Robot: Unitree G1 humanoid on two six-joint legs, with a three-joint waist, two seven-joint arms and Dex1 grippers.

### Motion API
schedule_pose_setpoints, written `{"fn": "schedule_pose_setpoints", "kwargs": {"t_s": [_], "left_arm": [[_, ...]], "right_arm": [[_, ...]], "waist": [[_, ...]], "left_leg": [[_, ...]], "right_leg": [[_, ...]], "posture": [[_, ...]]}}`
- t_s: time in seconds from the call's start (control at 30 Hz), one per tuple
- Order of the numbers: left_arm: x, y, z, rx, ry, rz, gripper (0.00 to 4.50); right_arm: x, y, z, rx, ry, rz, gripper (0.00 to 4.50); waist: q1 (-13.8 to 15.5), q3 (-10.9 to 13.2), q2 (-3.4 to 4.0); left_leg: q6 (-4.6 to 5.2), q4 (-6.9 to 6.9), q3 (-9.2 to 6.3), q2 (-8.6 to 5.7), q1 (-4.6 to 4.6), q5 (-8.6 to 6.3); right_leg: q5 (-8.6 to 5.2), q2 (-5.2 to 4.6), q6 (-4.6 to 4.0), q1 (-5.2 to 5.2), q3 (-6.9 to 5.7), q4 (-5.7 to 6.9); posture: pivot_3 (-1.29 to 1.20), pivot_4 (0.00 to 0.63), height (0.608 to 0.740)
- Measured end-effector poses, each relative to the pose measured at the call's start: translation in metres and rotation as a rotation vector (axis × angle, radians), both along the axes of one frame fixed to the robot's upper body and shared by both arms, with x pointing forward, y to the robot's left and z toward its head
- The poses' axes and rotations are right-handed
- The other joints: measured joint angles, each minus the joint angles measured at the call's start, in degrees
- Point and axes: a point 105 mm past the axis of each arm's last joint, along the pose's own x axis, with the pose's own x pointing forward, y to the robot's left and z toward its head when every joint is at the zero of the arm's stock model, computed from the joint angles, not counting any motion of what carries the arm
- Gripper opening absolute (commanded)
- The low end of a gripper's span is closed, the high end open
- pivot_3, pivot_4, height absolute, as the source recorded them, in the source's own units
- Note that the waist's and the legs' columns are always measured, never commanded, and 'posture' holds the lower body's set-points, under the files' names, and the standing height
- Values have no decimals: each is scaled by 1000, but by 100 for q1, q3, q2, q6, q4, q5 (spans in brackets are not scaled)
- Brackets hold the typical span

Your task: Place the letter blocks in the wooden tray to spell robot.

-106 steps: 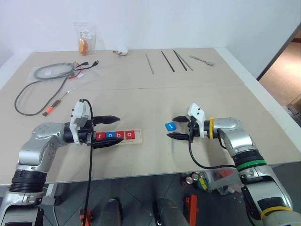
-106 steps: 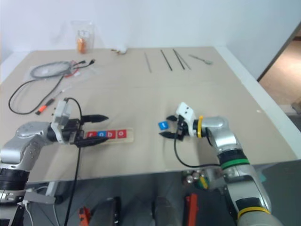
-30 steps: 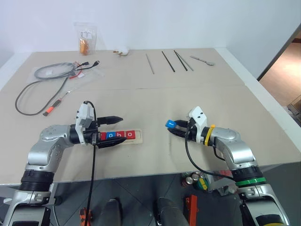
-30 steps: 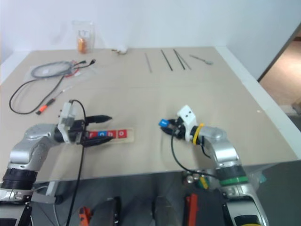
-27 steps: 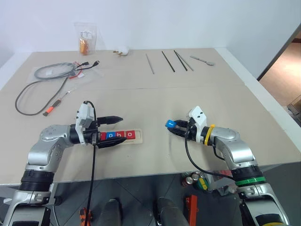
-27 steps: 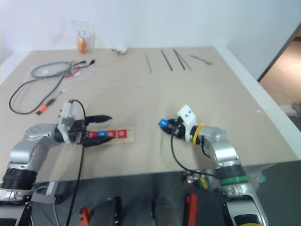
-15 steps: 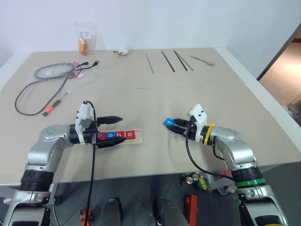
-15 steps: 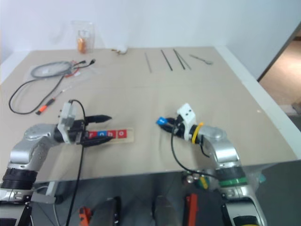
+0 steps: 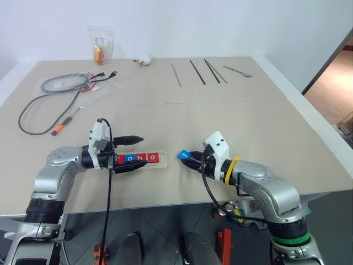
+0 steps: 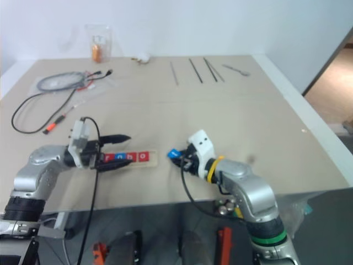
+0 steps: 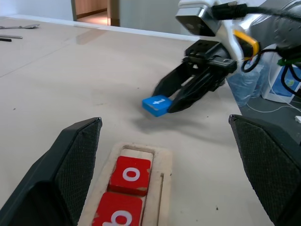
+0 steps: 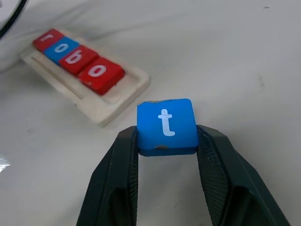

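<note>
While I carry the last tile toward the tray, this is how things stand.

Right gripper (image 12: 165, 141): my two black fingers are clamped on the blue t block (image 12: 166, 124), one on each side edge, with the white letter facing up.

Block's place: it hangs just above the table (image 9: 265, 121), a little right of the wooden tray (image 9: 163, 160) and near its open end, not touching it.

Tray: r, o, b, o sit in a row in the channel, red, blue, red, red as my right wrist view shows them; the slot at the right end is bare.

Left gripper (image 9: 135, 154): my fingers stand apart on either side of the tray's left part, one on the far side and one on the near; whether they touch the wood I cannot tell.

Handling: I judge the tile light, stiff and smooth-sided, so it could twist in a pinch; holding it by two opposite edges keeps the face readable and the underside free to drop flat.

Views: my right wrist view reads the letters clearly; my left wrist view shows the tile raised off the table; the head views give the spacing between both arms.
</note>
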Motion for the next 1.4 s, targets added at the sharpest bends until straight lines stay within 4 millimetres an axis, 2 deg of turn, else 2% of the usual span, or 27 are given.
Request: {"fn": "schedule_pose_setpoints", "kwargs": {"t_s": [0.1,0.3,0.57,0.83,1.03,1.4], "left_arm": [[3,-5,3,-3,-7,-17,4500],[6,-23,-4,-21,17,-94,4500],[14,-41,-5,-30,17,-164,4500],[17,-43,-10,-35,29,-177,4500],[17,-48,-9,-46,19,-194,4500],[20,-53,-9,-51,29,-204,4500]], "right_arm": [[-4,-3,4,-13,10,-42,1185],[3,-16,11,-70,-25,-221,1185],[26,-31,-4,-148,-20,-452,1185],[43,-35,-5,-135,-1,-565,1185],[65,-43,23,-44,-25,-747,1185],[69,-40,13,-55,39,-786,1185]], "waist": [[1,0,0],[1,0,-1],[-5,-1,-2],[-3,-1,-1],[-3,-1,-1],[-5,-1,-1]], "left_leg": [[0,0,0,0,-1,0],[0,-1,0,0,-5,0],[2,0,-1,0,-9,1],[2,-3,-3,0,-14,1],[3,-3,-4,0,-14,1],[4,-4,-6,0,-23,1]], "right_leg": [[-1,-1,2,1,0,-1],[-2,1,2,-3,0,-3],[-1,3,2,-6,1,-3],[-4,5,9,-8,0,-3],[-1,5,11,-7,0,-2],[-3,6,14,-14,-1,-2]], "posture": [[0,150,740],[0,150,740],[0,150,740],[0,150,740],[0,150,740],[0,150,740]]}}
